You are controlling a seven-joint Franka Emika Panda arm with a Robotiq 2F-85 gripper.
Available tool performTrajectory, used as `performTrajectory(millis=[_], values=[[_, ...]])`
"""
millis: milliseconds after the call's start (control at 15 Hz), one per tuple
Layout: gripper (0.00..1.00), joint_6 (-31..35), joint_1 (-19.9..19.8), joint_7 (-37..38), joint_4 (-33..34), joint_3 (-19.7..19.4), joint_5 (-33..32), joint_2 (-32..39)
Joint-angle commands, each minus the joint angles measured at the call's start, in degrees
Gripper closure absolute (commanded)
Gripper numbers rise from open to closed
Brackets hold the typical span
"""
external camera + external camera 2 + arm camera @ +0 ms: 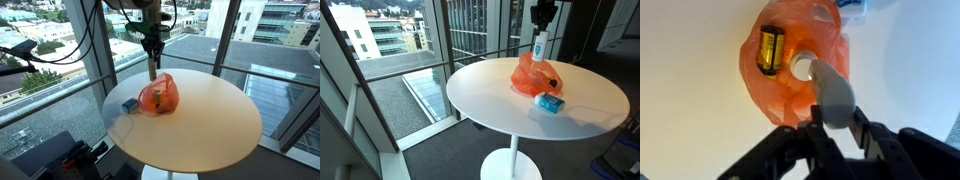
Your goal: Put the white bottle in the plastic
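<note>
The pincer is clamped on the bottle, gripping its upper part, so the bottle hangs straight down with its long axis upright. In both exterior views its lower end sits just above the top of the orange bag on the table, and I cannot tell whether it touches the plastic yet.

In the wrist view the bottle runs away from the pincer, and its far end lies over the middle of the bag, beside a yellow item already inside. That suggests the bag's mouth is directly beneath the bottle, not off to a side. The coming move looks like a plain vertical descent and then a release.

The mouth's edge is crumpled and hard to read, so the bottle could catch on a fold and push the bag flat rather than enter it. A small blue box lies just beside the bag, clear of the line of descent.
</note>
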Motion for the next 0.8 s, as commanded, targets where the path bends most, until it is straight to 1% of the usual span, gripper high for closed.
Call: performTrajectory(millis=[0, 333, 733], values=[[0.9, -0.29, -1.07, 1.67, 3.09, -0.77, 0.34, 2.46], [0.9, -0.01, -2.16, 2.34, 5.55, -1.72, 0.66, 5.73], [0.9, -0.02, -3.02, 1.75, 10.33, -2.27, 1.26, 10.42]])
